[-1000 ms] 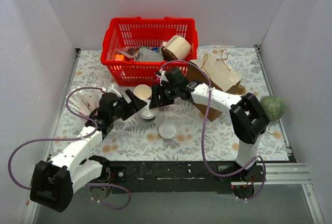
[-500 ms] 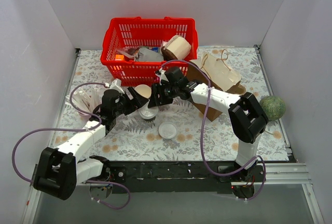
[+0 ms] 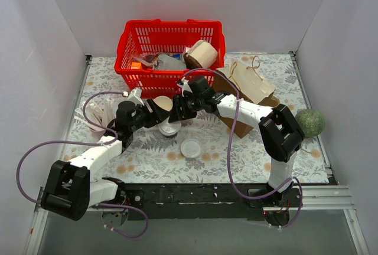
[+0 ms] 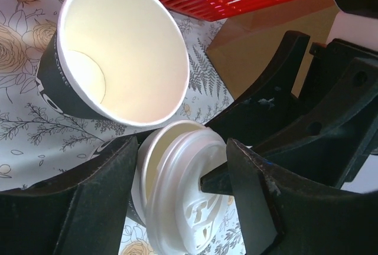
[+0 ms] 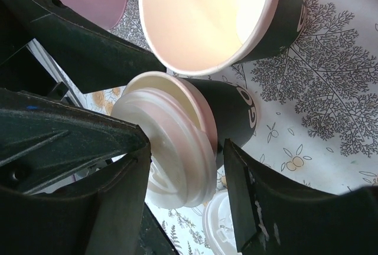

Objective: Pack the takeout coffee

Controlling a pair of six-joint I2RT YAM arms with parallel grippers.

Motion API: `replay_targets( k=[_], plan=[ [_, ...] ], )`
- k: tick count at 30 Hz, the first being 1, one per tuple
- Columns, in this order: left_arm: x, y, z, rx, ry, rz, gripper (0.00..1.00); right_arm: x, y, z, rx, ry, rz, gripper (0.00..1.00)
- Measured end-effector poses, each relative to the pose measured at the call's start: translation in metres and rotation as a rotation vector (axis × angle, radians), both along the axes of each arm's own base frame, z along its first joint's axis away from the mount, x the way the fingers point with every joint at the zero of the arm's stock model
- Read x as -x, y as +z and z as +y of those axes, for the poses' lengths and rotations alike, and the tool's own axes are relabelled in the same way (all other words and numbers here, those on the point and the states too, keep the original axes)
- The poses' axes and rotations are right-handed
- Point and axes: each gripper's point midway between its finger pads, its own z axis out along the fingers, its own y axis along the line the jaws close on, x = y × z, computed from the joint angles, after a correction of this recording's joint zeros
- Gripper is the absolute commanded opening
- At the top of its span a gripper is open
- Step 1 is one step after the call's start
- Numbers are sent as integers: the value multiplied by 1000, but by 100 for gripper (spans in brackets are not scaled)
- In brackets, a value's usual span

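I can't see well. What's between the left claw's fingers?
The coffee cup with its white lid sits between the fingers of the left claw, shown in the left wrist view.

You're looking at the takeout coffee [image 4: 180, 199] — dark wall, white lid — a red basket [image 3: 153, 81], and a table [image 3: 236, 154] in grey floral print.

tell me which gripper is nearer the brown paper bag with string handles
Right. The right gripper is just left of the brown paper bag; the left gripper is farther left, beyond it.
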Motion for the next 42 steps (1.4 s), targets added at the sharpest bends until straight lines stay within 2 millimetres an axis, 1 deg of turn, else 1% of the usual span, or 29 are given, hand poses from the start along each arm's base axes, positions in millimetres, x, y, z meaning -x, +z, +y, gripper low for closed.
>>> replay_targets(
  k=[2,4,5,8,11,13,14,17,21,22,23,25,26,30,34,38,42],
  plan=[
    [4,0,0,6,-6,-10,55,1,0,0,0,3,3,59],
    [9,-1,2,10,-8,-13,54,1,0,0,-2,7,4,59],
    [11,-1,3,12,-9,-15,50,2,0,0,-2,7,5,58],
    [14,0,3,13,-16,-21,48,3,1,0,-5,12,8,57],
    [19,-6,4,14,-23,-10,44,3,1,1,-6,14,9,56],
    [21,-8,4,22,-26,-7,38,2,1,0,-8,14,9,54],
    [22,-8,3,27,-29,-7,37,2,1,0,-10,13,9,53],
    [27,-10,2,43,-39,4,37,-1,1,-1,-16,9,6,50],
    [34,-10,3,53,-41,6,37,-1,1,1,-39,27,-13,46],
    [36,-11,4,56,-42,10,39,-2,1,2,-50,36,-26,46],
    [38,-11,4,62,-42,14,47,-2,1,3,-63,46,-42,45],
    [41,-10,3,76,-46,19,50,-1,1,4,-82,68,-73,45],
    [43,-8,2,85,-51,17,54,-1,2,4,-91,78,-87,45],
    [51,-5,2,110,-53,24,59,0,6,8,-118,124,-130,48],
    [63,-8,-1,125,-69,63,60,1,5,9,-113,140,-153,49],
    [66,-13,0,122,-58,97,59,4,1,8,-98,147,-160,49],
    [65,-16,0,116,-49,128,57,8,-7,2,-78,151,-153,44]
  ],
)
